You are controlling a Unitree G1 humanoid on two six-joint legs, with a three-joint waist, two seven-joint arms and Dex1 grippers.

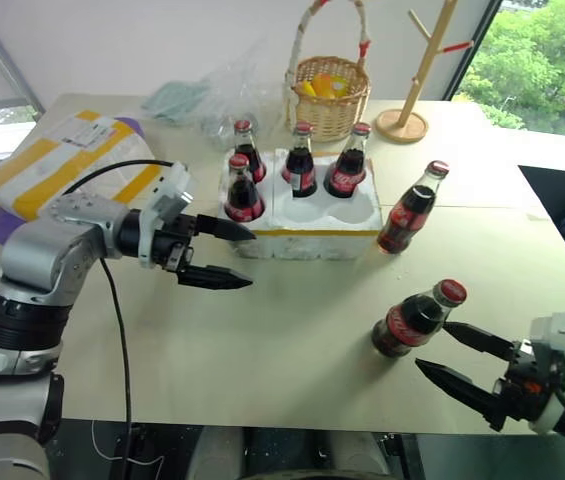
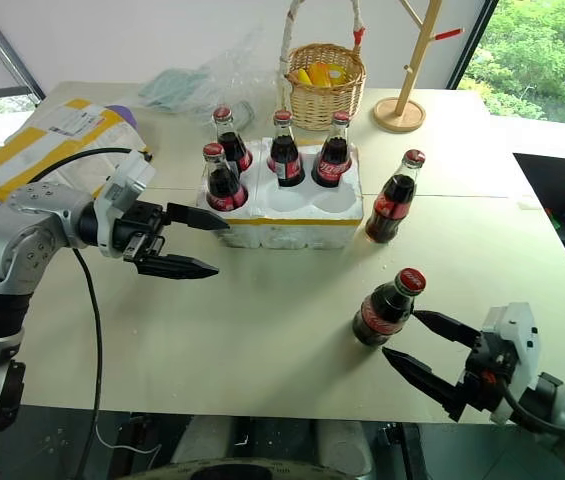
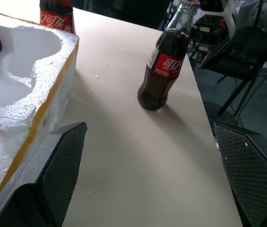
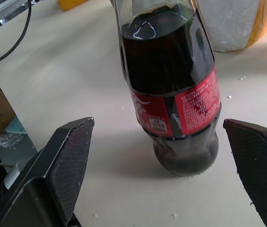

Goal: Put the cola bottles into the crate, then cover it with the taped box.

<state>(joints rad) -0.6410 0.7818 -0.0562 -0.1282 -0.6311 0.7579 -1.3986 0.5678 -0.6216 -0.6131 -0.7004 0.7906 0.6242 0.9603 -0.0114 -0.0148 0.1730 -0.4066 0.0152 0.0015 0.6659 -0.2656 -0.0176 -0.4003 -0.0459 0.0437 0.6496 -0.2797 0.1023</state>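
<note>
Nearest the camera, at the front right corner of the surface, the right gripper stands with its two black fingers spread wide, holding nothing; one of the cola bottles stands upright just beyond its fingertips, and in the right wrist view this bottle sits squarely between the parted fingers without either pad touching it; a second loose bottle stands upright just beside the right end of the crate, which sits about the middle of the surface; four bottles already stand in the crate's wells, three along the back row and one at the front left, while the two remaining front wells are bare; the left gripper hangs open and empty at the crate's front left corner, near the foam but, as far as I can tell, not touching it; the taped box lies at the left edge of the surface, well apart from the crate and not yet used as a cover; a wicker basket and a wooden stand stand toward the far edge, outside the job; I judge the loading roughly two thirds done, with two bottles left to seat and the covering step still wholly ahead; the near bottle looks to be the next to be picked up.
</note>
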